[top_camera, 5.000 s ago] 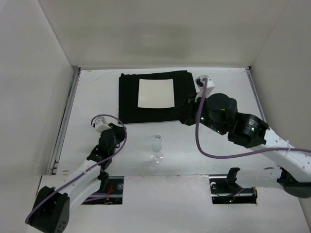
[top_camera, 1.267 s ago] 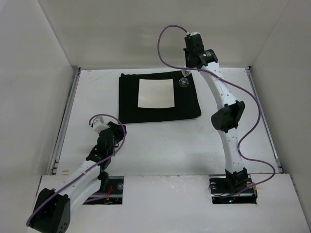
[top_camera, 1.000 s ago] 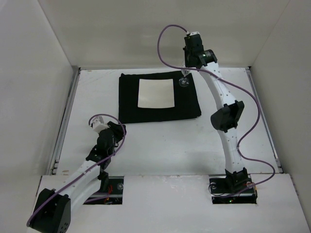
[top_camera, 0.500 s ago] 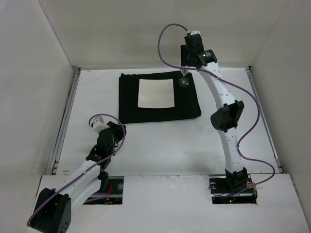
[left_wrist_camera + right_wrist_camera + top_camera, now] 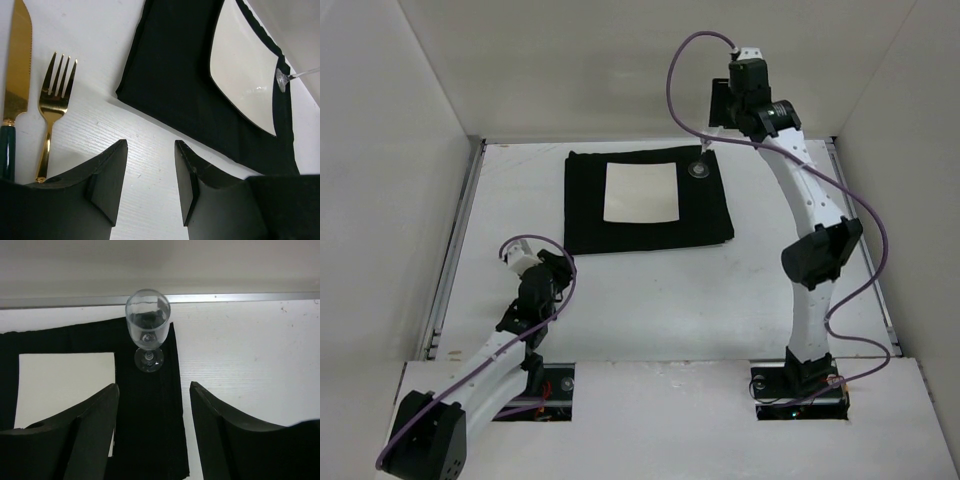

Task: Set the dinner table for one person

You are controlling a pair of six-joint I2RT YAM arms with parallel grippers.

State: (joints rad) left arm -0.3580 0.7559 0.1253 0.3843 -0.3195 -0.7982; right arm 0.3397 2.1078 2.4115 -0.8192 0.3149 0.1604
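Table [image 5: 650,290]: white top fills workspace, metal rails along both sides.
Black mat [image 5: 582,215] on far centre of table; square white plate [image 5: 640,192] on mat.
Glass [image 5: 147,330] upright on mat's far right corner, just right of plate.
Fork [image 5: 52,107] and knife [image 5: 15,85] flat on bare table left of mat, knife left of fork.
Right gripper [image 5: 153,385] above and near side of glass, jaws apart, nothing between.
Left gripper [image 5: 150,145] low over near left table, jaws apart, nothing held.
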